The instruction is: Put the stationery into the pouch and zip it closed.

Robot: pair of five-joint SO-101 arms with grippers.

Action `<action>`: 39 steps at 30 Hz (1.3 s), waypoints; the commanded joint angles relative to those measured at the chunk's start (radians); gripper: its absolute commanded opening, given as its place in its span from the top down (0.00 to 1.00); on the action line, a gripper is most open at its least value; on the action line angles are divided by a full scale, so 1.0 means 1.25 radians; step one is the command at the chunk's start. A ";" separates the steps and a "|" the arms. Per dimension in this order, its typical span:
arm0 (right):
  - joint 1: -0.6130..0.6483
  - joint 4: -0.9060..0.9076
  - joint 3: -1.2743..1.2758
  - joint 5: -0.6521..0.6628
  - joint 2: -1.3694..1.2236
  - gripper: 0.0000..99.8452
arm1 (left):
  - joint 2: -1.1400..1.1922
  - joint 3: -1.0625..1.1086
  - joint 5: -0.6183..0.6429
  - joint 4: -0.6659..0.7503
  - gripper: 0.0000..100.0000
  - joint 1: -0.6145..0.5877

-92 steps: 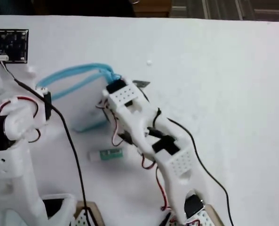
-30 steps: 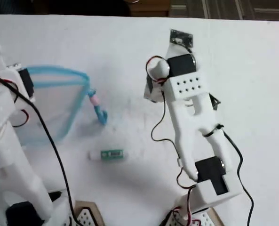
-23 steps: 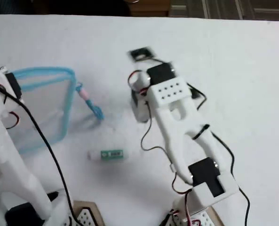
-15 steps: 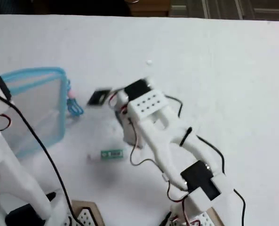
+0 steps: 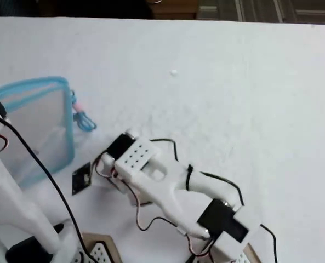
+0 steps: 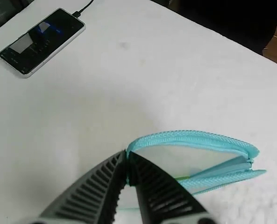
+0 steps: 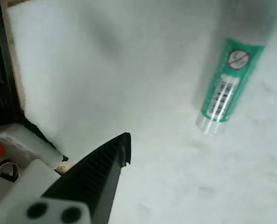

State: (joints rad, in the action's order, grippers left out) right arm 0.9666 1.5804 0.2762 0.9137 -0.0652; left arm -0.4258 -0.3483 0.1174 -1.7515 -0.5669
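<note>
Glue stick (image 7: 227,81) lies flat on the desk (image 5: 250,98), just ahead of and to one side of the right gripper (image 7: 120,148). Its long axis runs roughly along that gripper's line, and the right arm is the nearer. Whether the right gripper is apart or together cannot be told. The left gripper (image 6: 127,161) has its fingers clamped on a corner of the unzipped pouch (image 6: 194,140). A phone (image 6: 40,39) lies well apart.

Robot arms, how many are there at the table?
2. The left arm stands at the left of the high view, beside the blue pouch. The right arm bends low over the table's near middle. None seem hidden.
</note>
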 commanded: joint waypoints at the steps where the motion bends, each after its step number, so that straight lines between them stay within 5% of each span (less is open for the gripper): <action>1: 0.007 -0.051 -0.004 0.005 0.010 0.37 | 0.004 0.004 0.007 -0.005 0.98 0.001; 8: 0.015 -0.109 -0.055 -0.033 -0.150 0.53 | 0.006 0.004 0.007 -0.005 0.98 0.001; 39: 0.042 -0.233 -0.225 -0.207 -0.355 0.51 | 0.004 0.005 0.007 -0.005 0.98 0.001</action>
State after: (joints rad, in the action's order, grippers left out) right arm 1.0111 1.3165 0.0169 0.6621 -0.4964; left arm -0.4258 -0.3483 0.1174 -1.7515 -0.5669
